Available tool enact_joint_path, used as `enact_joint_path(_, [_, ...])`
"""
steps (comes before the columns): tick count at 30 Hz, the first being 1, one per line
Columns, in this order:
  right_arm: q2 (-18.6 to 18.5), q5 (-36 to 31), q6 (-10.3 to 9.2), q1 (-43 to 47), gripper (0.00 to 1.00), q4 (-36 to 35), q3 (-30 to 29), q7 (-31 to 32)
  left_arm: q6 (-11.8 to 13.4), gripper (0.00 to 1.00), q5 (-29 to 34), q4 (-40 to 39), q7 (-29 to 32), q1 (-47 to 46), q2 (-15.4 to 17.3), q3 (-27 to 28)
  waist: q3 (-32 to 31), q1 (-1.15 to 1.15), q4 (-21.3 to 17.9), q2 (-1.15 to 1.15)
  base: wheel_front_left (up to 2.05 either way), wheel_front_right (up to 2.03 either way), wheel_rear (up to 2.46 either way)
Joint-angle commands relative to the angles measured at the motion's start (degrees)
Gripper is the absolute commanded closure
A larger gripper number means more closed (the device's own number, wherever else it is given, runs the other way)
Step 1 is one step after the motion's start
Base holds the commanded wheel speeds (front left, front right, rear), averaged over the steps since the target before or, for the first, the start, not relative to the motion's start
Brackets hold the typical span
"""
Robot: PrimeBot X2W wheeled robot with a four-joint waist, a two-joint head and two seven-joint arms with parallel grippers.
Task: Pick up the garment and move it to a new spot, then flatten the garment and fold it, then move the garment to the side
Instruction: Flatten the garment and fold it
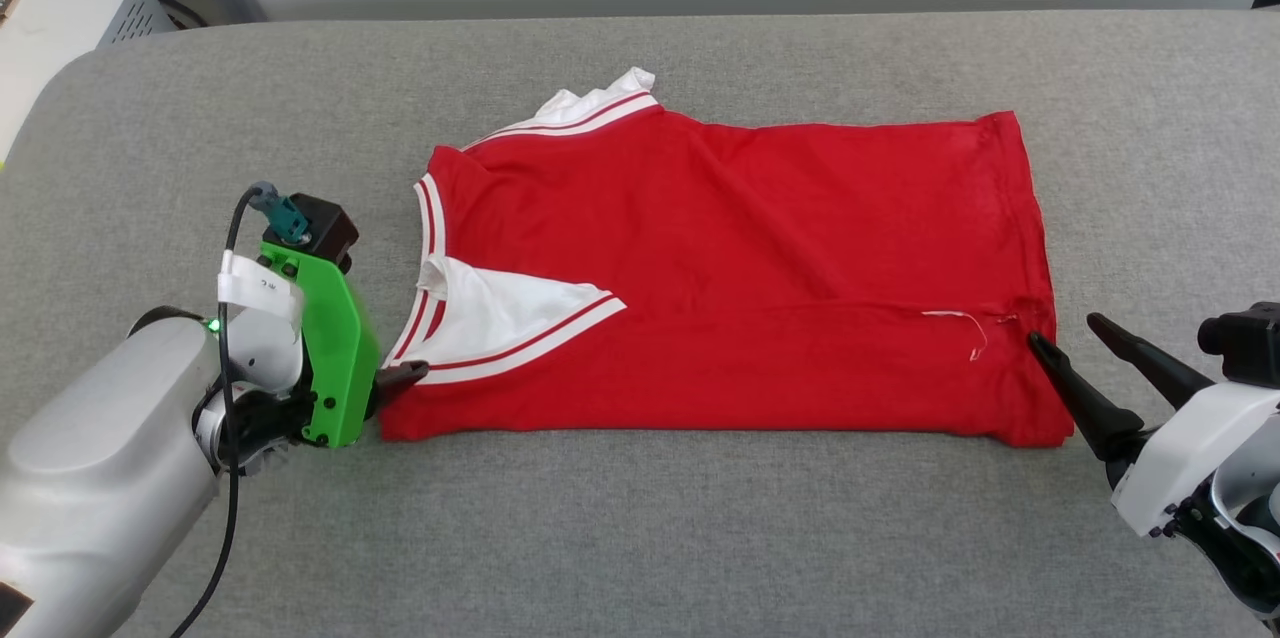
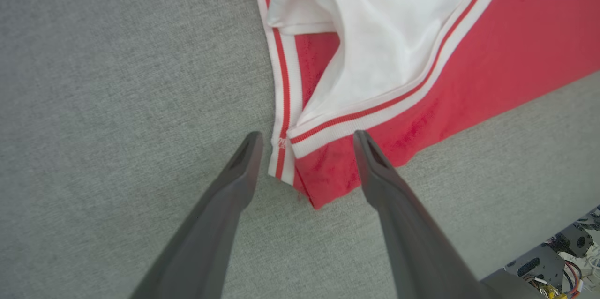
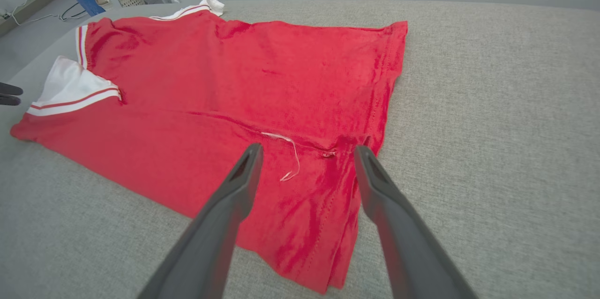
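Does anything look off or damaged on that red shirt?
Yes. A loose white thread trails across the shirt near its hem, beside the right gripper, as if stitching is coming undone. The far sleeve also pokes out crumpled.

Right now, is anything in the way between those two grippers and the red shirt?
Nothing visible. The left gripper stands open at the shirt's collar-end corner, the right gripper open over its hem corner.

A grey cloth-covered surface (image 1: 640, 528) carries the garment (image 1: 760, 258), a red shirt lying folded and flat on it. A white sleeve (image 1: 500, 318) with striped trim lies on the garment's near left part, and a second sleeve (image 1: 600, 103) pokes out at its far left edge.
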Motion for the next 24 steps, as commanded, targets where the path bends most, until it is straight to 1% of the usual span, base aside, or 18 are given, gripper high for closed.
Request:
enact_joint_path(1, [0.4, -1.0, -0.04, 0.8, 0.00, -0.5, -0.6, 0.3, -0.2, 0.00, -0.9, 0.7, 0.8, -0.2, 0.4, -0.5, 0.4, 0.00, -0.5, 0.00, 0.00, 0.00, 0.00])
enact_joint_path(4, [1.0, -1.5, -0.04, 0.9, 0.00, -1.0, -1.4, 1.0, -0.2, 0.00, -1.0, 2.5, 1.5, 0.6, 0.3, -1.4, 1.1, 0.00, -1.1, 0.00, 0.00, 0.00, 0.00])
enact_joint_path(8, [1.7, -2.2, -0.04, 0.9, 0.00, -1.5, -2.3, 1.6, -0.2, 0.00, -1.1, 4.9, 1.8, 2.2, -0.6, -3.0, 2.0, 0.00, -1.7, 0.00, 0.00, 0.00, 0.00])
enact_joint_path(13, [2.5, -2.8, -0.04, 0.6, 0.00, -1.8, -3.0, 2.3, -0.2, 0.00, -2.4, 7.0, 1.2, 4.0, -3.0, -4.4, 2.6, 0.00, -1.9, 0.00, 0.00, 0.00, 0.00])
enact_joint_path(15, [2.5, -3.0, -0.04, 0.4, 0.00, -2.0, -3.3, 2.6, -0.2, 0.00, -2.0, 7.3, 0.7, 4.3, -3.7, -5.4, 2.5, 0.00, -1.8, 0.00, 0.00, 0.00, 0.00])
enact_joint_path(16, [2.5, -3.0, -0.04, 0.3, 0.00, -2.0, -3.4, 2.8, -0.2, 0.18, -1.9, 7.3, 0.4, 4.3, -4.0, -5.8, 2.4, 0.00, -1.7, 0.00, 0.00, 0.00, 0.00])
enact_joint_path(17, [2.4, -3.2, -0.04, 0.1, 0.00, -2.1, -3.6, 2.9, -0.2, 0.74, -1.7, 7.4, -0.4, 4.2, -4.1, -6.1, 2.3, 0.00, -1.6, 0.00, 0.00, 0.00, 0.00])
enact_joint_path(18, [2.3, -3.5, -0.04, -0.1, 0.00, -2.3, -3.6, 3.1, -0.2, 1.00, -1.5, 7.7, -1.2, 4.2, -4.2, -6.2, 2.1, 0.00, -1.6, 0.00, 0.00, 0.00, 0.00])
enact_joint_path(20, [1.4, -4.8, -0.04, -0.9, 0.00, -2.7, -3.6, 3.7, -0.2, 1.00, -2.1, 8.2, -2.7, 4.2, -4.3, -5.9, 1.5, 0.00, -1.6, 0.00, 0.00, 0.00, 0.00])
enact_joint_path(24, [-1.0, -6.0, -0.04, -3.8, 0.00, -4.5, -3.6, 7.5, -0.2, 1.00, -1.7, 7.6, -6.1, 3.8, -2.9, -6.0, 0.1, 0.00, -1.8, 0.00, 0.00, 0.00, 0.00])
